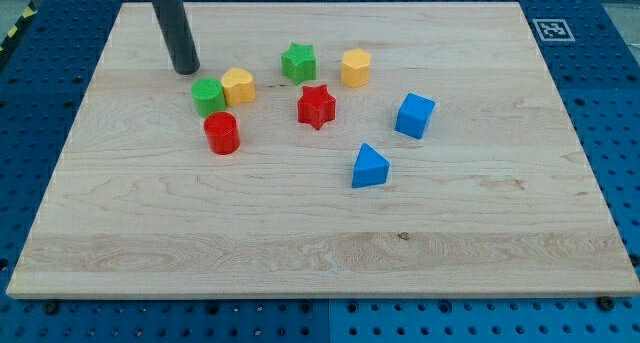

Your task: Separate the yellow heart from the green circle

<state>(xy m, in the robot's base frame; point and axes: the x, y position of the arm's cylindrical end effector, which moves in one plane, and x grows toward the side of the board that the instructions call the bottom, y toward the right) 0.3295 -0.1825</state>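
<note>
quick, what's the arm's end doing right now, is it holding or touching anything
No jaws, just a rod holding nothing. My tip rests on the board toward the view's top left of the green circle and yellow heart, touching neither.

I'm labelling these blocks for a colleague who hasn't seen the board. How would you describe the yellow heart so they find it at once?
On the wooden board, look toward the view's upper left, just right of and below my tip. The yellow heart sits pressed against the green circle; the other yellow block stands alone farther right.

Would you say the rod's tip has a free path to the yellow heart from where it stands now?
Probably yes. My tip sits up-left of the touching green circle and yellow heart; bare board lies between it and the heart's upper side, though the circle crowds the direct line.
</note>
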